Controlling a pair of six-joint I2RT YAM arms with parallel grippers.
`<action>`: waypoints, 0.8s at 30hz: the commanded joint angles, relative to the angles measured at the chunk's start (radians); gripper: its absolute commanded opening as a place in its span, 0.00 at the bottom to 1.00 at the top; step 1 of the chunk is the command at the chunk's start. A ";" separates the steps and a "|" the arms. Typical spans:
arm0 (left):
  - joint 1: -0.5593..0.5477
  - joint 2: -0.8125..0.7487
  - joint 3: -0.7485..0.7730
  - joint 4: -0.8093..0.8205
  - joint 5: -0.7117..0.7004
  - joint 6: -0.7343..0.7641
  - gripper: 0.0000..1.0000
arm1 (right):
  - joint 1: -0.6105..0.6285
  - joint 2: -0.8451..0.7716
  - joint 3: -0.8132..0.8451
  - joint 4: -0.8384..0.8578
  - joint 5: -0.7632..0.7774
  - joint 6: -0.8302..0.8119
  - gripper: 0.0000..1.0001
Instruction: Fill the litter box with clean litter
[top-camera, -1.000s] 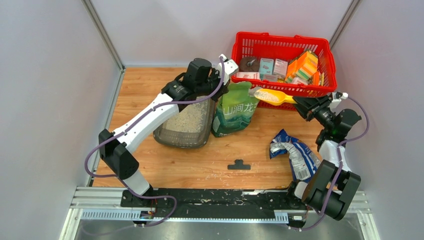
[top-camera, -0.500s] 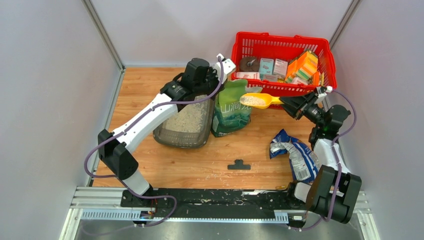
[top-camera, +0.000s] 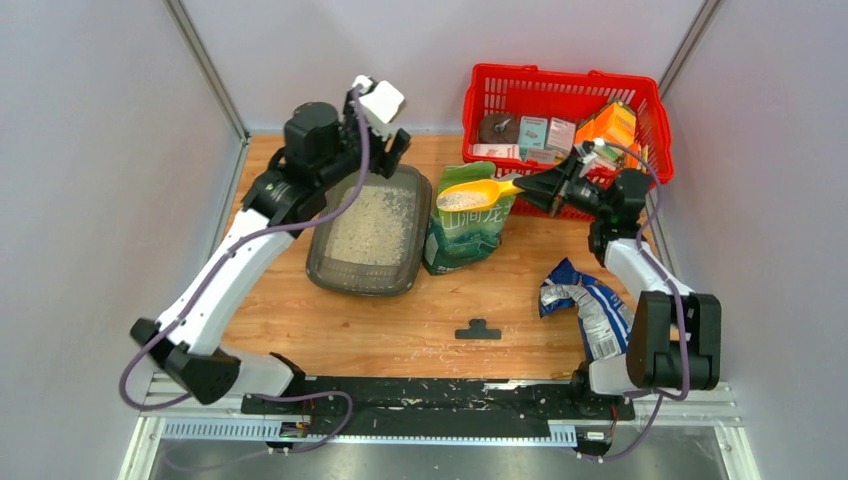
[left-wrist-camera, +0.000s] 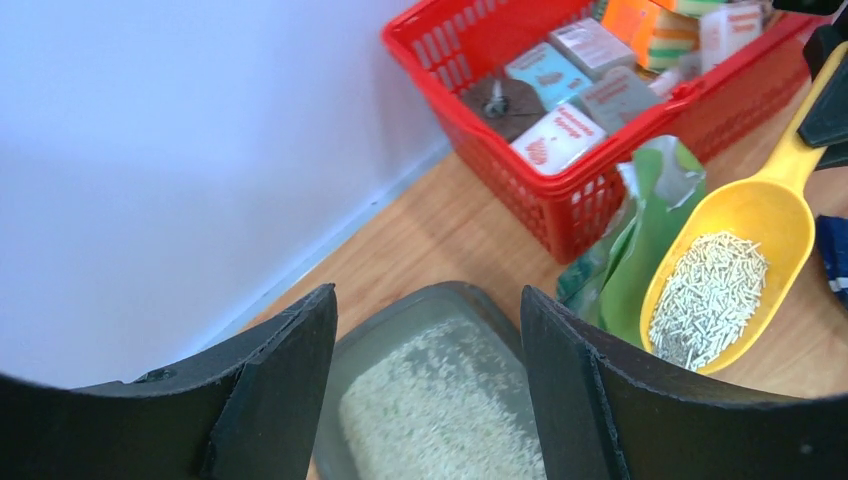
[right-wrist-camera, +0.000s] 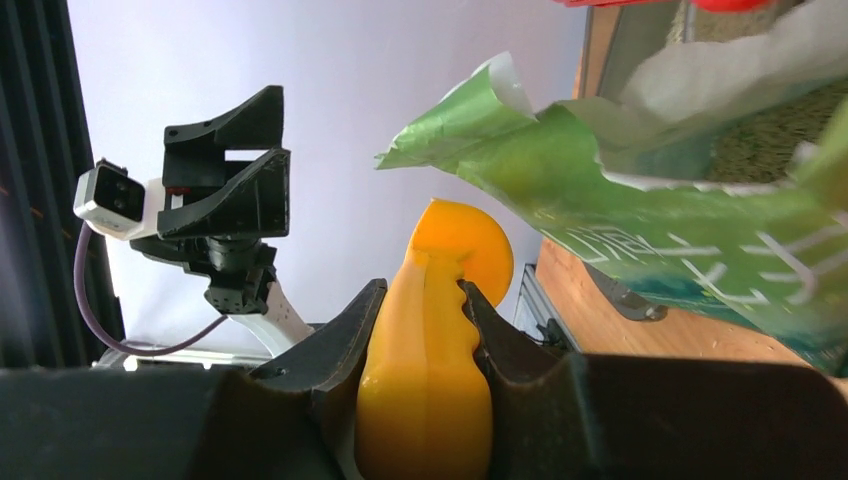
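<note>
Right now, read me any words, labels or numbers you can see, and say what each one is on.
"山涧龙": large white characters on the green bag, partly blurred, so a likely reading only.
Boxes in the red basket: print too small to read.
Blue crumpled bag: print unreadable.

I am looking into a booth closed in by plain pale grey panels: a far wall (top-camera: 440, 60), a left wall (top-camera: 90, 200) and a right wall (top-camera: 770, 200). Slanting metal posts (top-camera: 205, 70) mark the far corners. The work surface is a wood-grain tabletop (top-camera: 400, 320). Along its near edge I see an aluminium rail (top-camera: 170, 400) bearing a black strip (top-camera: 450, 405), then a dull grey metal sheet (top-camera: 450, 460). The light is soft and even, and the shadows are faint.
</note>
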 joint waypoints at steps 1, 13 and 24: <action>0.051 -0.163 -0.115 0.010 -0.078 0.021 0.75 | 0.083 0.063 0.126 0.012 0.027 -0.028 0.00; 0.102 -0.418 -0.315 -0.050 -0.201 0.103 0.75 | 0.327 0.339 0.453 -0.128 0.168 -0.190 0.00; 0.122 -0.542 -0.403 -0.038 -0.181 0.114 0.75 | 0.474 0.426 0.754 -0.829 0.596 -0.857 0.00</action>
